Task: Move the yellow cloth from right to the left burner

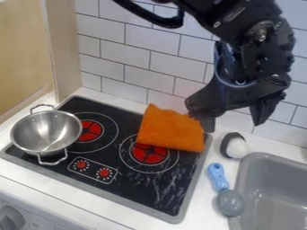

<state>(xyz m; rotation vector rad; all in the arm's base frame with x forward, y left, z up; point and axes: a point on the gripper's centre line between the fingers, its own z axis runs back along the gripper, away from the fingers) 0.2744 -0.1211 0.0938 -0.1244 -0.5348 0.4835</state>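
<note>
Grey knob [10, 218] at lower left. Beside the grey sink [282, 191], on the white counter [90, 193], a blue-handled utensil [228, 197]. Farther back, on the black stove [150, 193], a metal pot [46, 131] partly over the left burner [87, 130]. Then the orange cloth [169, 129], folded over the rear of the right burner [149, 154]. Above its right end, the claw [234, 120], opened wide, gripping nothing. Behind, white wall tiles [129, 54].

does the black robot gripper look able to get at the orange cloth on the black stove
Probably yes: the black gripper hangs open near the orange cloth, and nothing lies on it.
</note>
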